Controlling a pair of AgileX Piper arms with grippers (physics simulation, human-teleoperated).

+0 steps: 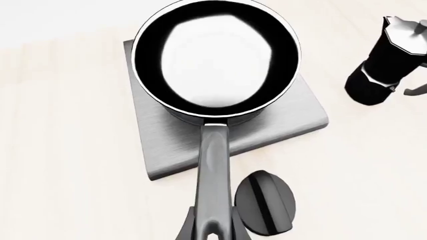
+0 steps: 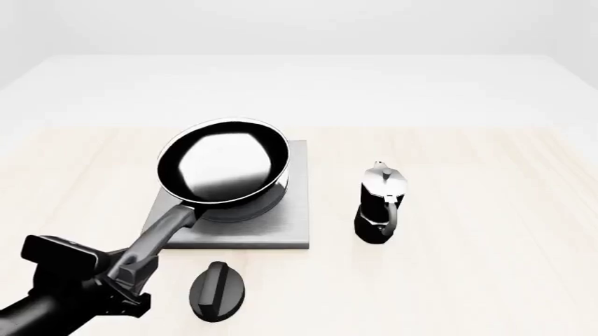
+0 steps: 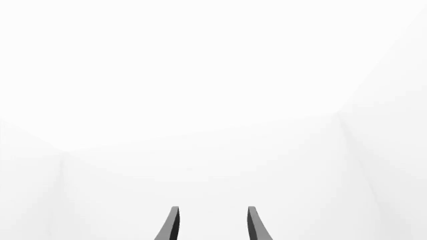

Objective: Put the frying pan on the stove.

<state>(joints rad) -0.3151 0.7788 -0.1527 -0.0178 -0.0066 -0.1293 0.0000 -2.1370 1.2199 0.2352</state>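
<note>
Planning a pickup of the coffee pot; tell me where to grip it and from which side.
Grip the coffee pot at its narrow waist, coming from the left in the front view. It stands upright, its handle sticks out on the near right, and the waist gives a pincer the slimmest hold.

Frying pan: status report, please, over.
Left pincer shut on frying pan handle. Pan over stove. Right pincer open, away. Nothing in the way.

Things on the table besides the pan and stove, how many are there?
2. A moka pot stands to the right of the stove, apart from it. A black oval knob lies on the table in front of the stove, beside the pan handle. Nothing else shows.
</note>
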